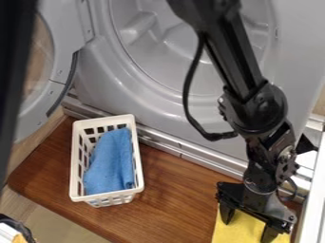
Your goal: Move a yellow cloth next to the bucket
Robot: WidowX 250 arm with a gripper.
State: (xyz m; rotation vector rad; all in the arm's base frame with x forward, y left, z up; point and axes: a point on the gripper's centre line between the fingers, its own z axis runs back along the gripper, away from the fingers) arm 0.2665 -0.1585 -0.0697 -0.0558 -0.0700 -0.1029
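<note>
Camera view shows us the black two-finger gripper (246, 230) at the lower right, hanging over a flat yellow cloth (240, 232), its two fingers spread well apart above the fabric. We see the cloth lying on the brown wooden counter (171, 204), running down to the bottom edge. Well apart from it, to the left, stands a white plastic basket (139, 166) with slotted walls, and we find a folded blue cloth (113, 159) inside it. Behind, we can make out a grey appliance (158, 107) with a round opening, its door (63, 28) swung out at the left. Our black arm (238, 64), with a loose black cable (188, 95) beside it, slants down from the top edge.
</note>
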